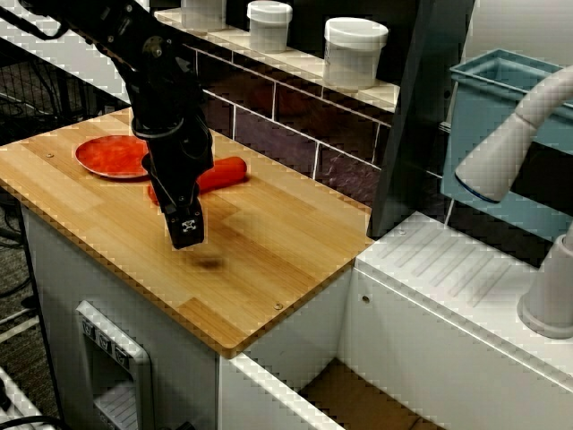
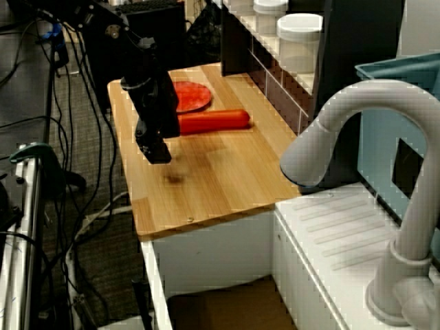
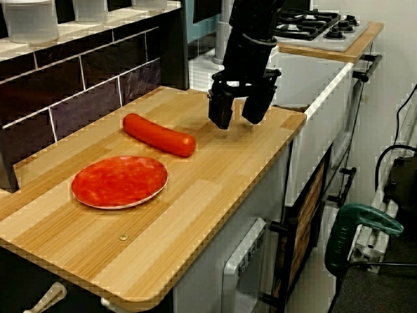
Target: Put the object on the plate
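The red-orange sausage (image 3: 158, 135) lies on the wooden counter (image 3: 215, 169) just beside the red plate (image 3: 119, 182), while the gripper (image 3: 236, 112) hovers nearby, jaws spread open and empty.

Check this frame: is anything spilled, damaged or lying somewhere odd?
Nothing stands out. The sausage lies whole on the wooden counter beside the plate, not yet on it. The claw hangs open and empty above the counter. No spills show.
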`<action>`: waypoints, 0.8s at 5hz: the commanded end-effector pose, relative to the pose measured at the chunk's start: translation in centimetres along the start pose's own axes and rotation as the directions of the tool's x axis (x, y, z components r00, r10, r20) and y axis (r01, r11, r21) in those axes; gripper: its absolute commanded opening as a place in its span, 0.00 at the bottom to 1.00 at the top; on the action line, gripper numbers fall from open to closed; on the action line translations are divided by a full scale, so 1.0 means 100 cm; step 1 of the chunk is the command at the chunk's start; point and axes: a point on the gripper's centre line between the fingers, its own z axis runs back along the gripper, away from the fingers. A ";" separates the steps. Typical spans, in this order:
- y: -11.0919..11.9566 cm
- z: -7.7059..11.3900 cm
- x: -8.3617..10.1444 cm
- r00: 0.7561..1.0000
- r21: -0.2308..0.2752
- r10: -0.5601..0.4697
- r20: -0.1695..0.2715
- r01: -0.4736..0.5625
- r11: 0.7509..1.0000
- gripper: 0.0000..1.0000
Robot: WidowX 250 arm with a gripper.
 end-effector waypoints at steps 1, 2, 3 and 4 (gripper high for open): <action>0.000 0.000 0.000 1.000 0.000 0.000 0.000 0.000 1.000 1.00; 0.007 0.013 0.014 0.999 -0.018 0.025 -0.026 -0.026 1.000 1.00; 0.021 0.028 0.020 0.997 -0.046 0.068 -0.026 -0.069 0.997 1.00; 0.035 0.036 0.016 0.992 -0.011 0.127 0.001 -0.127 0.992 1.00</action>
